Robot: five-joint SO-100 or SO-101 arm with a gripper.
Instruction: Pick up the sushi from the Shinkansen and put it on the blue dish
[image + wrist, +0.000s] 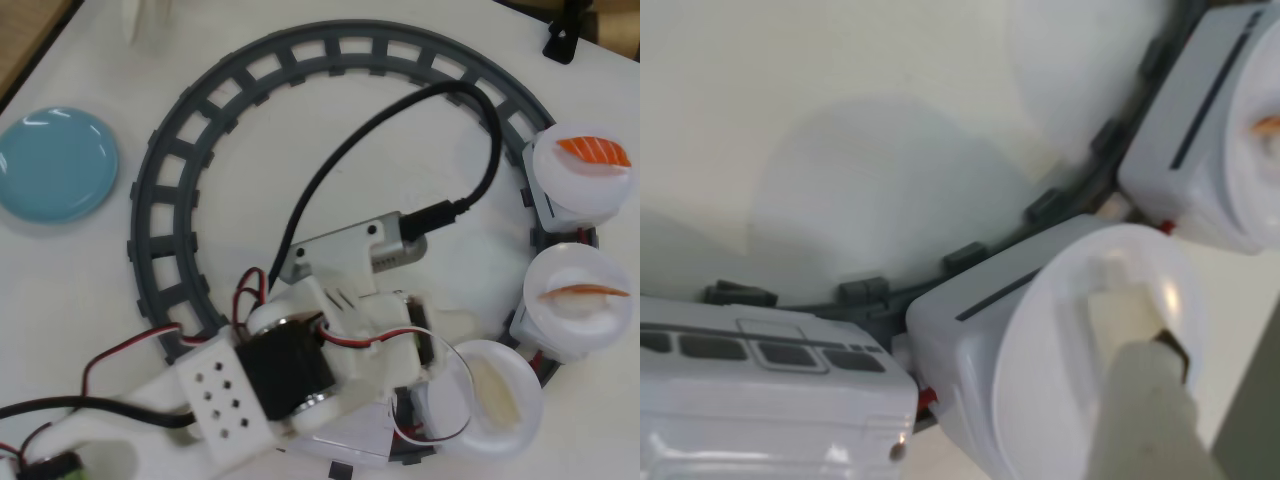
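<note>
A big white table (330, 150) is holding a grey round track (160, 180). The robot arm (290, 370) is lying across the bottom of the ring in the overhead view, reaching toward four o'clock. The Shinkansen (760, 400) is sitting on the track under the arm, with three wagons curling from five o'clock up to two o'clock. Each wagon is carrying a white plate (520, 425). The blue dish (55, 165) is sitting outside the ring at ten o'clock, well apart from the train. The gripper (1130, 330) is reaching down onto the first plate behind the engine. One finger (1155, 420) is still short of the sushi (497, 392) there. I cannot tell how wide the fingers are standing.
</note>
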